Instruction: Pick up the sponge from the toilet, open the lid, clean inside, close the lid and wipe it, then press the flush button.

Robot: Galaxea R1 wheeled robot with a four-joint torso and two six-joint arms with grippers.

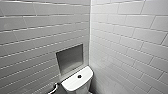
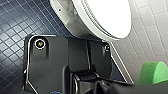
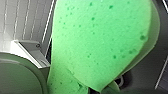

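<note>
Head view: you see the toilet (image 1: 76,83) in the tiled corner, with the flush button (image 1: 79,76) on its cistern top. Left wrist view: the sponge (image 2: 155,72) is near the toilet's lid (image 2: 107,15); you cannot tell the left pincer's (image 2: 86,83) state. Right wrist view: the right pincer (image 3: 110,86) is clamped on the bowed sponge, beside the toilet.

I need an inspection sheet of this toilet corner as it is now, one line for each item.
surface: dark blue mosaic floor.
job's things: toilet white; lid looks down; flush button on the cistern top; sponge green, bent, close to the right wrist camera, apart from the toilet.
clutter: a pale fitting beside the cistern, too blurred to name.
grippers: right shut on the sponge; left, open or shut cannot be told.
cables: nothing seen.
surroundings: white tiled walls; a niche above the cistern.
</note>
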